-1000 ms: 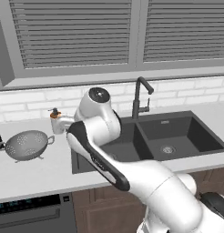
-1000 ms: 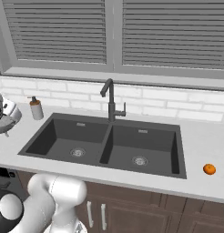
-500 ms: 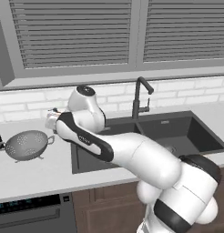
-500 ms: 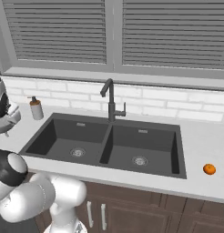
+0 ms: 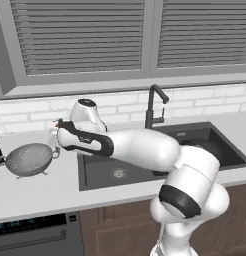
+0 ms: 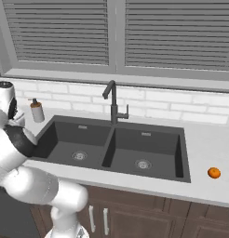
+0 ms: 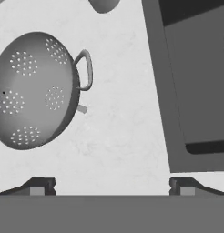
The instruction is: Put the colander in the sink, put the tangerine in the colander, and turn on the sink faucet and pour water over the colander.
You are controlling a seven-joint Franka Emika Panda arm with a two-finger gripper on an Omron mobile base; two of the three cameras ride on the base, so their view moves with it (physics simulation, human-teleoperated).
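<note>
The silver colander stands upright on the white counter left of the sink, with one loop handle toward the basin. My gripper hangs open above the bare counter between them, nearer than the colander, and nothing lies between its fingertips. From the left base the colander sits left of my arm, which reaches over the dark double sink. The faucet rises behind the basins. The tangerine lies on the counter right of the sink, far from the faucet.
A small soap pump bottle stands by the wall at the sink's left corner, and its base shows just beyond the colander. A tiled backsplash and a shuttered window run behind the counter. Cabinet fronts lie below the counter edge.
My arm has shifted its pose, with the gripper still over the counter left of the sink. The gripper stays open. The colander and the tangerine have not moved.
</note>
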